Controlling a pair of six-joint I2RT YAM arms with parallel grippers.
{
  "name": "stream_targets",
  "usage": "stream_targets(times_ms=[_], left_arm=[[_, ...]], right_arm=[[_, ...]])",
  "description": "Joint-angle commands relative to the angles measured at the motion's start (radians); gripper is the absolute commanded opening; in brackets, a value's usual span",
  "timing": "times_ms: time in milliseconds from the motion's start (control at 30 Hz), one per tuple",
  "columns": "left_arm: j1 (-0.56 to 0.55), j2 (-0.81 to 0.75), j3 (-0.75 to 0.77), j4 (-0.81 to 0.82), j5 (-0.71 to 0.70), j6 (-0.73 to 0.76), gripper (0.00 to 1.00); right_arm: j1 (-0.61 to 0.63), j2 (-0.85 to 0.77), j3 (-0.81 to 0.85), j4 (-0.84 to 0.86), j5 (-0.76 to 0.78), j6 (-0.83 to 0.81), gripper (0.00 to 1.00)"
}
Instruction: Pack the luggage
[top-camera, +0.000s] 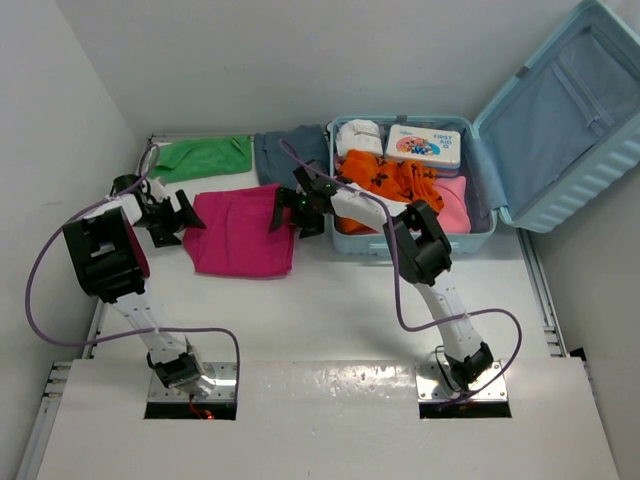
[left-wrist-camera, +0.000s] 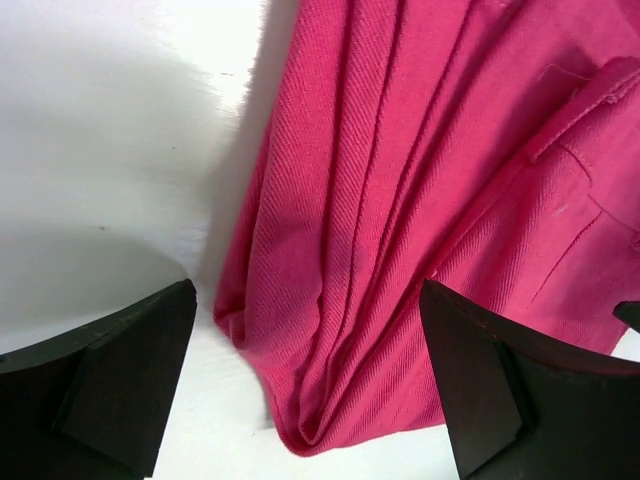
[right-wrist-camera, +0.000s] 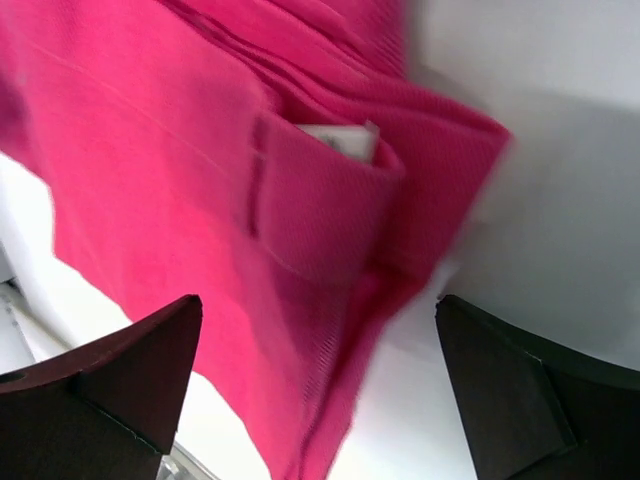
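The pale blue suitcase (top-camera: 486, 210) lies open at the back right, lid (top-camera: 570, 110) raised. Inside are an orange garment (top-camera: 385, 180), a pink one (top-camera: 452, 203), a white roll (top-camera: 359, 136) and a first aid box (top-camera: 424, 146). A folded magenta garment (top-camera: 242, 232) lies on the table left of the suitcase. My left gripper (top-camera: 184, 222) is open at its left edge; the cloth (left-wrist-camera: 420, 200) lies between and beyond the fingers. My right gripper (top-camera: 287, 212) is open at its right edge, with the cloth (right-wrist-camera: 200, 180) beneath, a white tag showing in a fold.
A green cloth (top-camera: 205, 157) and a grey-blue garment (top-camera: 290, 152) lie at the back of the table. White walls close in the left and back. The suitcase wall stands right beside my right arm.
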Motion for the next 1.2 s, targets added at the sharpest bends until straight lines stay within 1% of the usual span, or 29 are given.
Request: stream_targets(times_ms=[0,100,200,233,300,333,367,433,467,500,533,567,600,633,667,700,733,800,833,867,933,967,1000,1033,1067,1100,1133,1167], left_arm=[[-0.006,0.007,-0.093,0.040,0.025,-0.017,0.97],[-0.035,-0.004,-0.146,0.072,0.037,-0.042,0.95],[-0.078,-0.016,-0.184,0.096,0.046,-0.071,0.93],[-0.089,-0.016,-0.212,0.107,0.046,-0.071,0.92],[-0.123,-0.054,-0.251,0.119,0.037,-0.080,0.90],[-0.132,-0.067,-0.262,0.119,0.037,-0.080,0.87],[-0.132,-0.080,-0.273,0.119,0.022,-0.080,0.84],[-0.143,-0.136,-0.304,0.130,-0.004,-0.103,0.70],[-0.143,-0.157,-0.314,0.130,-0.004,-0.103,0.63],[-0.132,-0.179,-0.327,0.130,0.011,-0.112,0.55],[-0.119,-0.203,-0.353,0.130,0.029,-0.112,0.33],[-0.118,-0.256,-0.364,0.130,0.046,-0.112,0.24],[-0.108,-0.287,-0.373,0.130,0.075,-0.112,0.17],[-0.108,-0.320,-0.373,0.130,0.091,-0.112,0.06],[-0.108,-0.355,-0.373,0.120,0.102,-0.112,0.02],[-0.108,-0.433,-0.373,0.109,0.111,-0.112,0.00],[-0.108,-0.474,-0.359,0.109,0.131,-0.112,0.00],[-0.121,-0.585,-0.306,0.109,0.131,-0.132,0.00],[-0.152,-0.614,-0.281,0.109,0.154,-0.141,0.00],[-0.175,-0.639,-0.226,0.109,0.154,-0.158,0.00],[-0.229,-0.674,-0.174,0.124,0.154,-0.204,0.00],[-0.287,-0.697,-0.131,0.138,0.154,-0.221,0.00],[-0.319,-0.706,-0.115,0.159,0.154,-0.242,0.00],[-0.353,-0.706,-0.098,0.216,0.154,-0.262,0.00],[-0.420,-0.720,-0.088,0.251,0.130,-0.302,0.00],[-0.457,-0.720,-0.068,0.289,0.113,-0.318,0.00],[-0.494,-0.720,-0.068,0.372,0.096,-0.330,0.00],[-0.534,-0.720,-0.055,0.415,0.076,-0.344,0.00]], right_arm=[[0.014,0.094,0.021,0.023,-0.008,-0.001,1.00],[0.026,0.132,0.052,0.056,-0.069,0.010,1.00],[0.057,0.155,0.084,0.089,-0.106,0.031,1.00],[0.078,0.171,0.092,0.099,-0.108,0.044,1.00],[0.103,0.183,0.122,0.125,-0.129,0.050,0.90],[0.111,0.189,0.128,0.130,-0.132,0.047,0.83],[0.115,0.189,0.136,0.133,-0.147,0.039,0.61],[0.118,0.171,0.144,0.182,-0.192,0.013,0.34],[0.120,0.165,0.144,0.187,-0.212,-0.020,0.12],[0.111,0.145,0.142,0.195,-0.233,-0.033,0.05],[0.105,0.119,0.136,0.195,-0.246,-0.042,0.00],[0.097,0.103,0.135,0.195,-0.247,-0.054,0.00],[0.091,0.053,0.127,0.195,-0.252,-0.064,0.00],[0.079,0.034,0.119,0.192,-0.250,-0.071,0.00],[0.072,-0.010,0.115,0.190,-0.247,-0.097,0.00],[0.065,-0.032,0.113,0.184,-0.246,-0.105,0.00],[0.057,-0.097,0.118,0.178,-0.249,-0.128,0.00],[0.045,-0.148,0.119,0.141,-0.241,-0.168,0.00],[0.026,-0.176,0.113,0.135,-0.240,-0.183,0.00],[0.013,-0.249,0.112,0.112,-0.243,-0.192,0.00],[-0.016,-0.323,0.109,0.064,-0.238,-0.238,0.00],[-0.038,-0.370,0.104,0.037,-0.240,-0.251,0.00],[-0.046,-0.418,0.101,0.003,-0.240,-0.281,0.00],[-0.069,-0.443,0.093,-0.008,-0.235,-0.309,0.00],[-0.092,-0.467,0.064,-0.026,-0.217,-0.327,0.00],[-0.105,-0.542,0.055,-0.044,-0.212,-0.347,0.00],[-0.136,-0.564,0.044,-0.049,-0.203,-0.367,0.00],[-0.168,-0.585,0.020,-0.069,-0.186,-0.390,0.00]])
